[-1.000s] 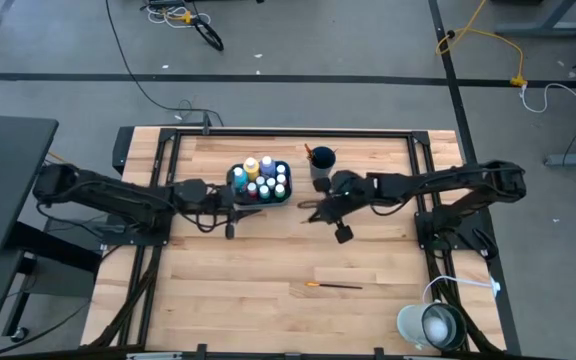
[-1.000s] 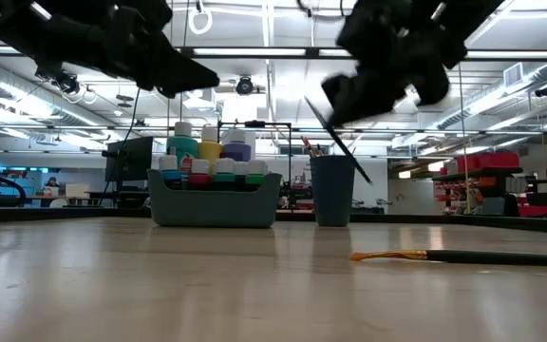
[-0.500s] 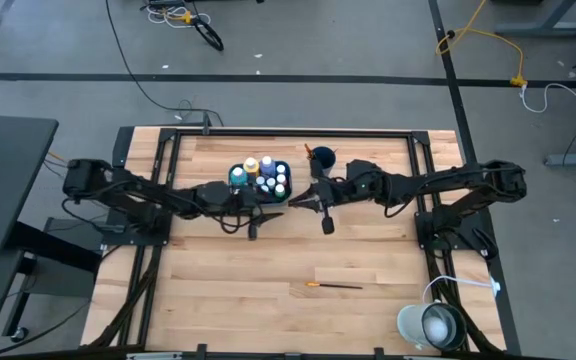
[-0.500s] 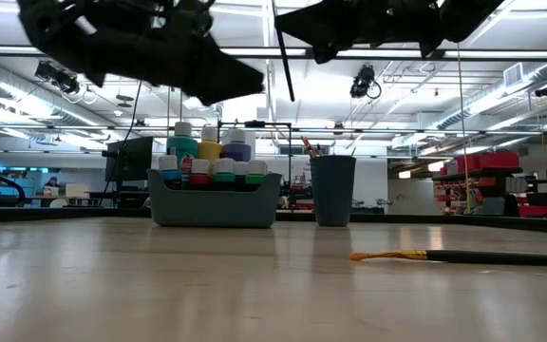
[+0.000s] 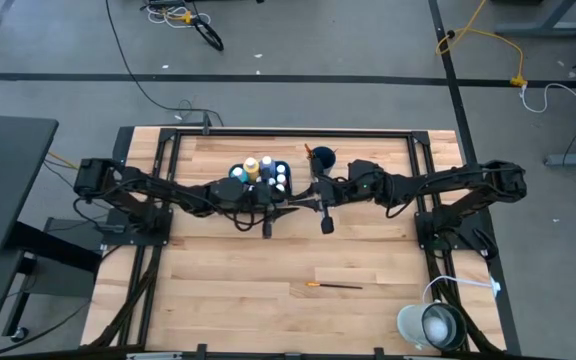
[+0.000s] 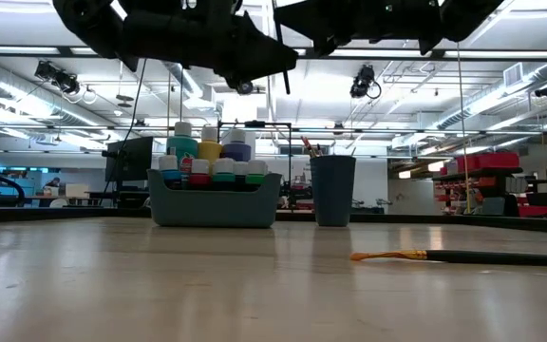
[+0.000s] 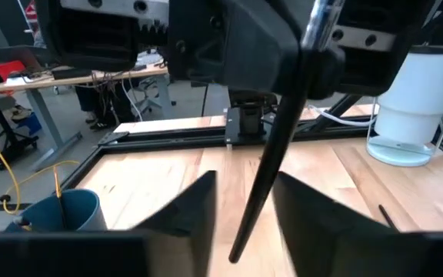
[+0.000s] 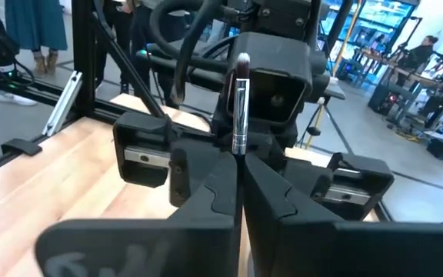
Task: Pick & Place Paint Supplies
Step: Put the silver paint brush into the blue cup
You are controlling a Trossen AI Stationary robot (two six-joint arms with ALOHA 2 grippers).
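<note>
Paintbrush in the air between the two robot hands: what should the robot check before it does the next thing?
1. Right gripper shut on the paintbrush: ok.
2. Left gripper open wide enough for the handle: ok, its fingers stand apart.
3. Handle sits between the left fingers: ok, the left wrist view shows it in the gap.
4. Left gripper has its own hold on the paintbrush: not ok, so the right gripper probably should not let go yet.
5. Dark blue cup upright: ok.
6. Second paintbrush out of the way: ok, it lies flat on the table, well clear of both grippers.
</note>
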